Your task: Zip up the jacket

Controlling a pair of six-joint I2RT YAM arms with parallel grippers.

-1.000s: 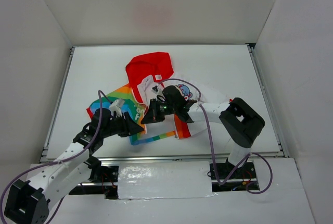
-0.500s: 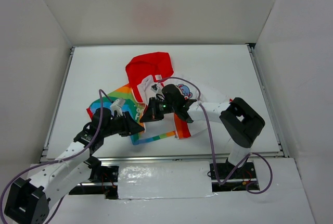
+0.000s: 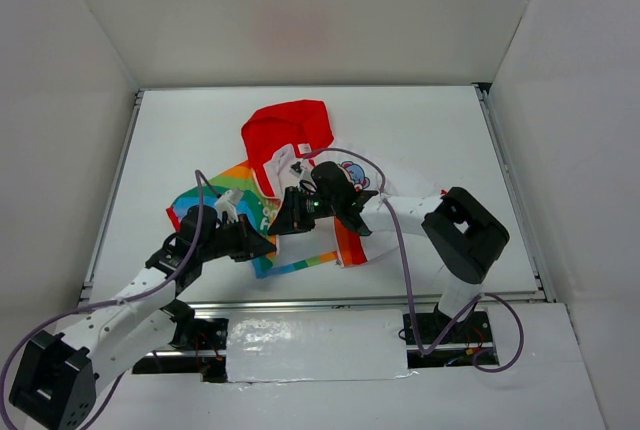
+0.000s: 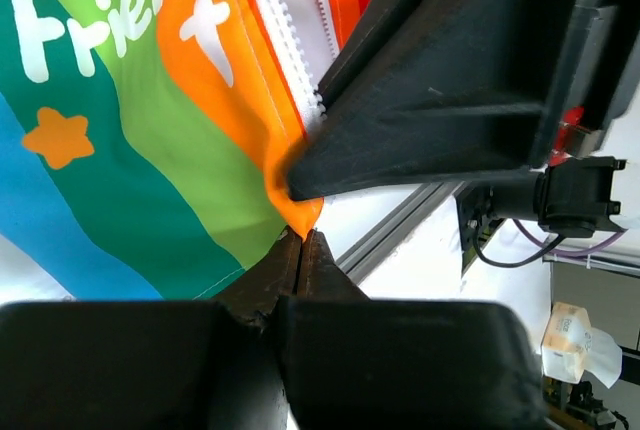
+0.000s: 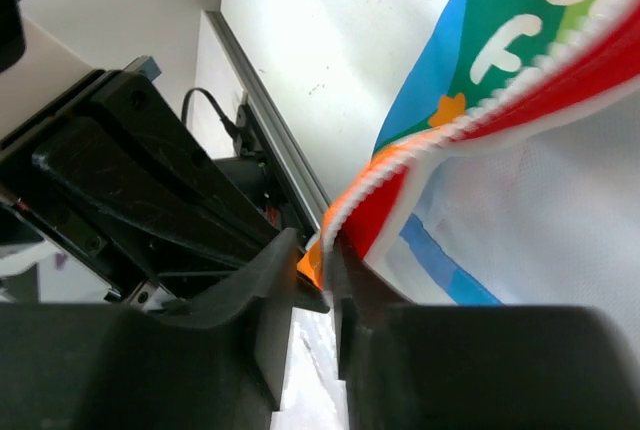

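The jacket (image 3: 300,165) lies mid-table (image 3: 430,130), red hood away from my bases, rainbow panel toward my left arm, front not yet zipped.

My left pincer (image 4: 303,242) is closed, tip against tip. The orange bottom corner (image 4: 288,182) of the rainbow panel appears nipped between the tips, but the bite looks very shallow. My right pincer (image 5: 318,255) stands at a narrow gap with that hem edge between its pads, at the foot of the white zipper teeth (image 5: 470,122). The two pincers sit almost against each other.

Recommended handling, as I judge it:
1. Keep the left pincer low and steady so that it anchors the corner.
2. Tension the teeth gently along their own line and avoid sideways pull, since a shallow bite slips easily.
3. Separate the pincers only slightly, because crowded fingers hide the zipper foot from the left wrist view.
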